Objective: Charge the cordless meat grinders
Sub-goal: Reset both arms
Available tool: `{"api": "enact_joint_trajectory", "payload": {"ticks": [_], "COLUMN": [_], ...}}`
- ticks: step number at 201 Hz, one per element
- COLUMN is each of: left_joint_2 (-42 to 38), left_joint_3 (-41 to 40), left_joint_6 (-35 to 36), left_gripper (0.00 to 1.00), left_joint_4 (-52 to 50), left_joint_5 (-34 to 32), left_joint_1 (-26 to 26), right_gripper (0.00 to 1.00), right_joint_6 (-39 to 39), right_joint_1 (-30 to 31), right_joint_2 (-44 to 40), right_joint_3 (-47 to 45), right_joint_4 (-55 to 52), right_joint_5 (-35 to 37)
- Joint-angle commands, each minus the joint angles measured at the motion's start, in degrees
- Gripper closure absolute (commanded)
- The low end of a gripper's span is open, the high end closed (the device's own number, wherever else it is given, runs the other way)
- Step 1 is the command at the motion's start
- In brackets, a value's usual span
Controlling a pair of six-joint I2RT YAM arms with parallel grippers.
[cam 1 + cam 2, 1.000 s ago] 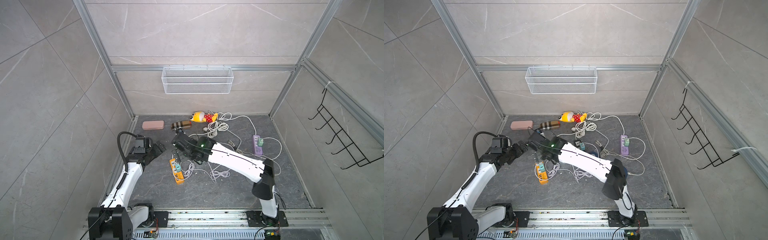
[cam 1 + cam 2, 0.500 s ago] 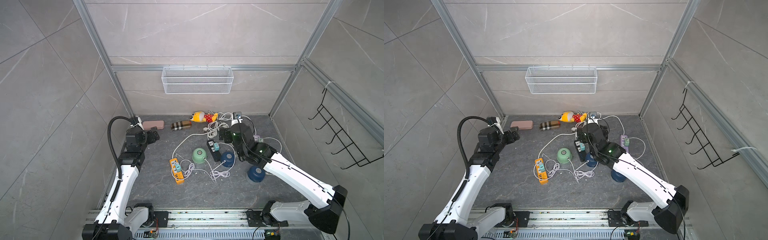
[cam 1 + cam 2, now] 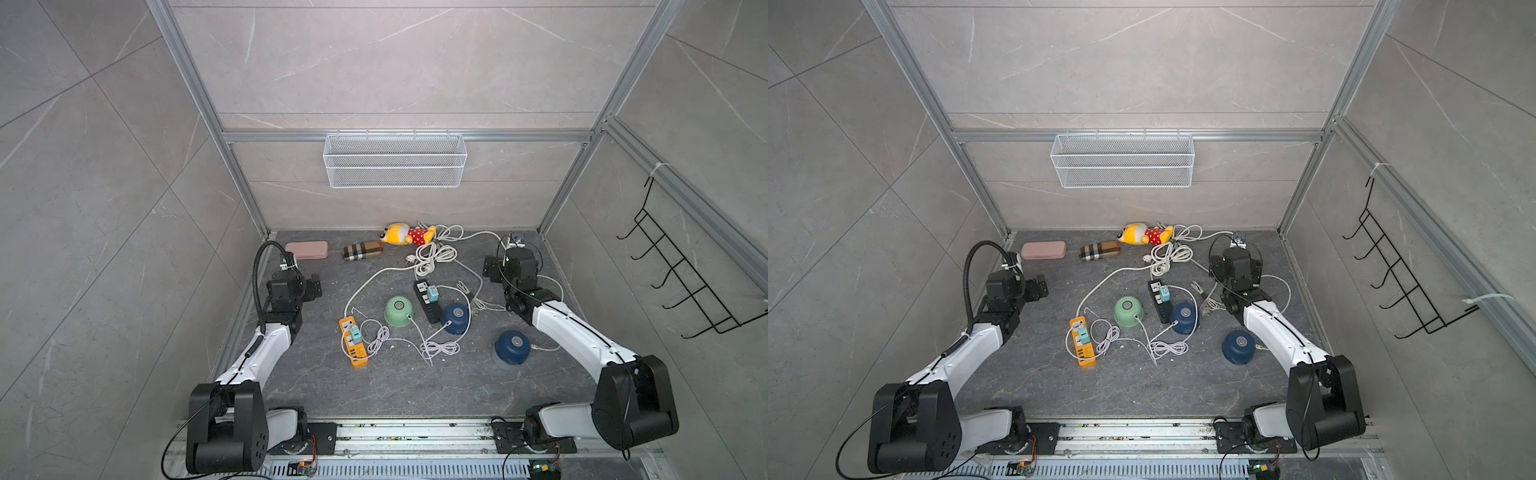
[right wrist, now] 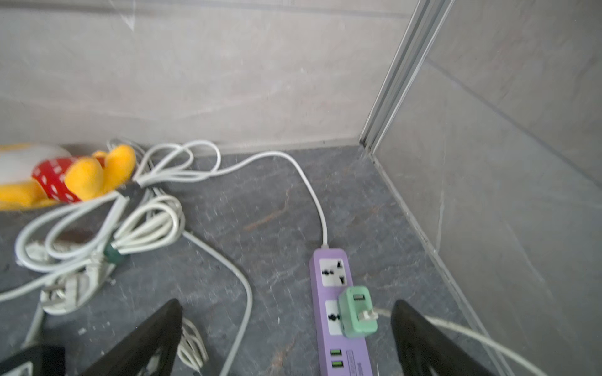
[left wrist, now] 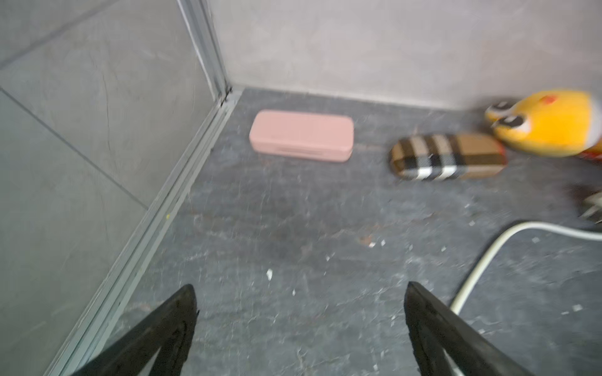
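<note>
The mint green grinder [image 3: 398, 311] and a dark blue grinder [image 3: 456, 318] stand mid-floor on either side of the black power strip [image 3: 428, 300], with white cables [image 3: 439, 348] running to them. The second dark blue grinder [image 3: 512, 347] sits apart beside the right arm [image 3: 573, 332], seemingly cabled too. The left gripper [image 5: 299, 293] and right gripper [image 4: 286, 309] hover near the back corners, jaws spread and empty.

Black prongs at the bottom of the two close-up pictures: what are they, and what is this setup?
This is a two-armed robot. The prongs are the tips of its left hand and right hand, each filmed by a camera on that wrist. Both are open and hold nothing. The two wide pictures come from two overhead cameras. On the floor lie a green grinder, a blue grinder beside a black power strip, a second blue grinder standing apart, an orange power strip, white cables, a soft toy, a pink case and a checked case. The right wrist view adds a purple power strip.
</note>
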Motion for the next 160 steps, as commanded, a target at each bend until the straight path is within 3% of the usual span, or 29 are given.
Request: {"api": "enact_joint_trajectory", "payload": {"ticks": [1, 50, 78, 116, 139, 160], "left_joint_2": [1.8, 7.3, 9.0, 13.5, 13.2, 13.1], "left_joint_3": [-1.4, -5.7, -13.7, -18.4, -17.6, -17.5], "left_joint_6": [2.1, -1.5, -0.3, 1.1, 1.3, 1.8], "left_gripper": [0.01, 0.01, 0.01, 0.01, 0.01, 0.01], "left_joint_4": [8.0, 13.5, 27.6, 41.2, 38.8, 38.3], "left_joint_5": [-2.6, 1.1, 3.8, 7.0, 7.2, 8.2], "left_joint_1": [1.1, 3.7, 3.7, 3.7, 3.7, 3.6], "right_gripper": [0.01, 0.01, 0.0, 0.0, 0.01, 0.01], "right_joint_6": [-3.7, -4.0, -4.9, -5.3, -5.7, -5.9], "right_joint_1": [-0.3, -1.0, -1.2, -1.3, -1.1, -1.3], "right_joint_2": [0.3, 2.0, 1.7, -0.2, -0.1, 2.6], "right_joint_3": [-4.0, -13.7, -15.1, -15.8, -19.5, -25.1], "right_joint_4": [9.6, 19.7, 22.0, 18.0, 20.5, 32.8], "right_joint_5": [-6.0, -10.1, -13.0, -13.9, -13.8, -13.8]}}
